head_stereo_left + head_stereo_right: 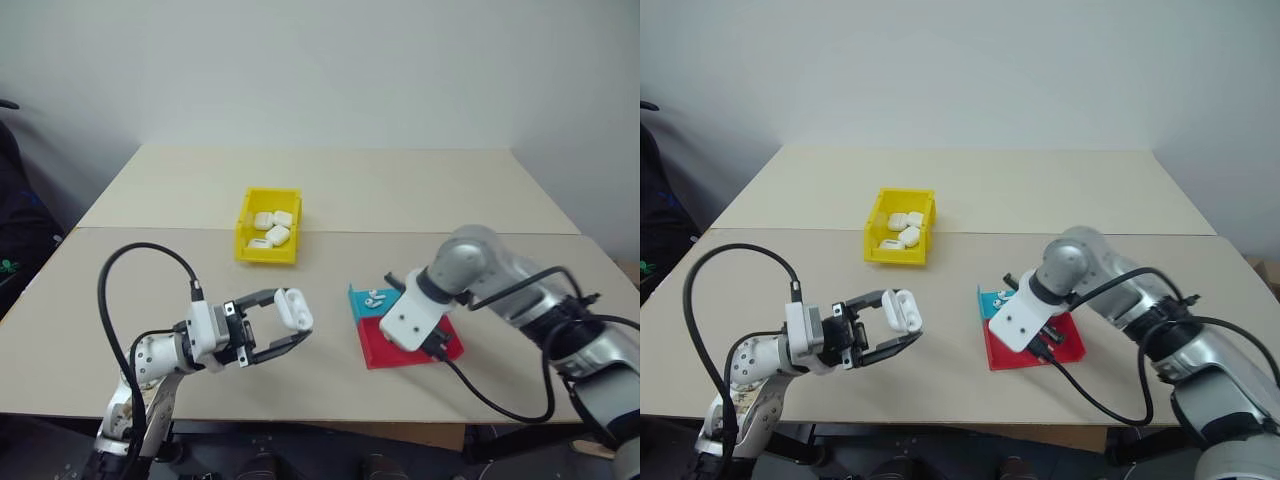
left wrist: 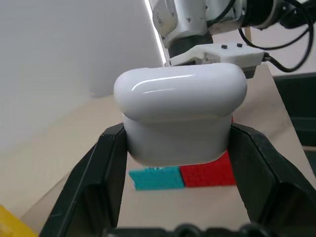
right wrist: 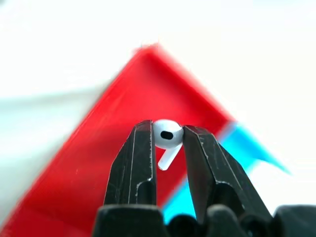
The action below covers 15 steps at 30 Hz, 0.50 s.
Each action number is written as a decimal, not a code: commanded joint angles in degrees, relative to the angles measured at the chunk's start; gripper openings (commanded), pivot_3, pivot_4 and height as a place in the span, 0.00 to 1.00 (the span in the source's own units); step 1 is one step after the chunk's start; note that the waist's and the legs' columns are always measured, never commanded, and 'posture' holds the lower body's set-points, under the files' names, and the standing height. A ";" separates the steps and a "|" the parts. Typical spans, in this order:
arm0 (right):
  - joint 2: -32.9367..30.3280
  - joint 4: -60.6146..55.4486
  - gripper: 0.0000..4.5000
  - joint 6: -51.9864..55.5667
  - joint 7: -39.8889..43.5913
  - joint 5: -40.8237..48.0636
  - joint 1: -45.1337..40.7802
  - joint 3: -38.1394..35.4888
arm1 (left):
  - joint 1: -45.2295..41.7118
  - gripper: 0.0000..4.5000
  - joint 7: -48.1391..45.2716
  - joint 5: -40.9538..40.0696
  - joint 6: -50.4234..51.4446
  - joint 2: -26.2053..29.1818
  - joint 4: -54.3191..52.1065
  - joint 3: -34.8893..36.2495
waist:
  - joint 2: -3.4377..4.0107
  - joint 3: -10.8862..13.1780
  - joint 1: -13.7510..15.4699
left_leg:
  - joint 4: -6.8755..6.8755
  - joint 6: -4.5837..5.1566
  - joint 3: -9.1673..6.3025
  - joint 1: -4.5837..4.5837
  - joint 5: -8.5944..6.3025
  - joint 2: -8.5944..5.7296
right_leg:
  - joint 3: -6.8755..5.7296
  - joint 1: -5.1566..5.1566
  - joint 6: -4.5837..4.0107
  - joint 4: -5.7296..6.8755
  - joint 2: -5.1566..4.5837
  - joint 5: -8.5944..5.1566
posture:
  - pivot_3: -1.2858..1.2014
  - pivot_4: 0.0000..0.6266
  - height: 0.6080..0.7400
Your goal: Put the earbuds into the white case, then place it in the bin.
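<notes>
Left gripper (image 1: 290,327) is clamped on the white case (image 1: 293,308), lid open, held above the table (image 1: 330,380). Right gripper, seen from the head cameras, points down over the red half of the tray (image 1: 375,345); its fingertips are hidden behind its own white wrist block. Two earbuds (image 1: 375,297) lie on the blue half of that tray, just beyond the right gripper. Yellow bin (image 1: 247,245) sits past the left gripper, well apart from it, with several white cases (image 1: 272,228) inside.

Right eye view: same layout. Case (image 1: 902,310) between the left fingers, bin (image 1: 875,250) beyond it, tray between the two arms but nearer the right one.

Left wrist view: case (image 2: 180,116) is pinched on both sides by the black fingers (image 2: 106,163), rounded lid end away from the wrist. Blue-and-red tray (image 2: 182,177) lies on the table beyond the fingers, with the right arm above it. Corner of the bin (image 2: 10,222) is at the edge.

Right wrist view: right gripper (image 3: 168,136) is closed on one earbud (image 3: 167,134), gripped at the head, stem hanging free between the fingers. Red and blue tray (image 3: 113,143) sits blurred behind it, apart from the fingertips.

No readable writing, brand or label on any item.
</notes>
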 commanded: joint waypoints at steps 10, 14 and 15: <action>-0.66 -12.37 0.14 30.35 -17.62 32.32 7.50 -37.63 | -12.26 0.61 -0.07 -9.12 13.82 0.80 -5.40 -3.14 | -0.02 0.00 -0.45 | 0.00 0.00 -0.06 0.01 0.00 0.00 | 0.01 0.02 0.01 -0.01 0.06 0.00 | 0.52 0.24 1.00; 4.24 -14.08 0.14 34.41 -23.97 41.00 6.15 -42.60 | -15.13 0.61 -0.18 -10.88 19.01 2.63 -6.86 -3.15 | -0.02 0.01 -0.72 | -0.04 0.00 -0.07 0.04 0.00 0.00 | 0.04 0.03 0.01 0.00 0.09 0.00 | 0.52 0.24 1.00; 5.80 -14.69 0.14 35.06 -25.20 43.74 5.94 -43.66 | -15.85 0.61 0.06 -11.46 20.17 2.86 -7.31 -3.03 | -0.02 0.01 -0.70 | -0.04 0.00 -0.07 0.03 0.00 0.01 | 0.04 0.01 0.01 -0.01 0.10 0.00 | 0.52 0.24 1.00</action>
